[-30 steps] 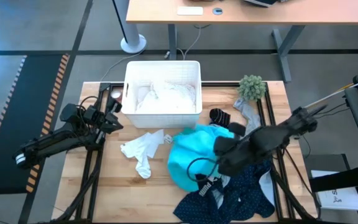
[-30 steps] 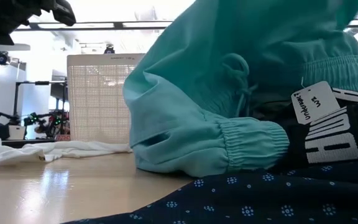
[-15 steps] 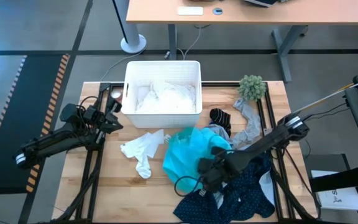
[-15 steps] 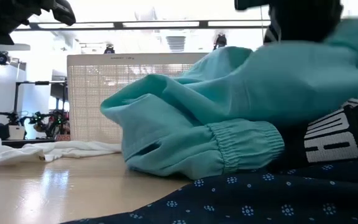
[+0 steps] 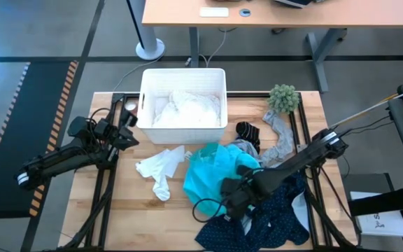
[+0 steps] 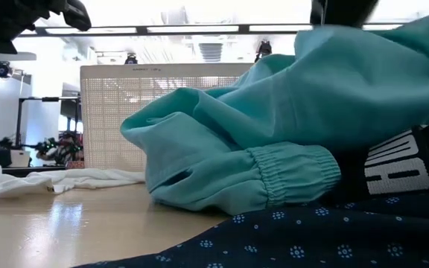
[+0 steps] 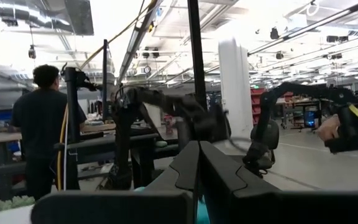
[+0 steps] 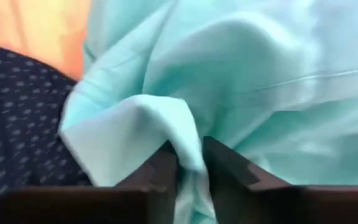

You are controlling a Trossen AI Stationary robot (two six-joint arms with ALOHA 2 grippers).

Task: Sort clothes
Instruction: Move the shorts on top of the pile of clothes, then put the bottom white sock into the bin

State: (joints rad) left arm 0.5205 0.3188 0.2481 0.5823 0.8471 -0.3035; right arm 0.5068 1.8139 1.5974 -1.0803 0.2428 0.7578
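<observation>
Teal soft fabric garment (image 5: 208,178) between the fingers of the opening right gripper (image 5: 233,199) at mid-table.

Its two dark fingers (image 8: 166,168) are opening around a raised fold of the teal cloth, probably so this one piece can be drawn clear of the heap it lies on: the navy fabric with small pale dots (image 5: 271,217) and a black garment with white lettering (image 6: 393,167), of which only "UMA" can be read. A white limp garment (image 5: 159,168) lies apart on the wooden table (image 5: 128,210), and more white cloth fills the white ribbed plastic basket (image 5: 145,87) at the far edge, which suggests whites are being gathered there. The left gripper (image 5: 128,133) waits pressed together beside the basket, holding nothing.
</observation>
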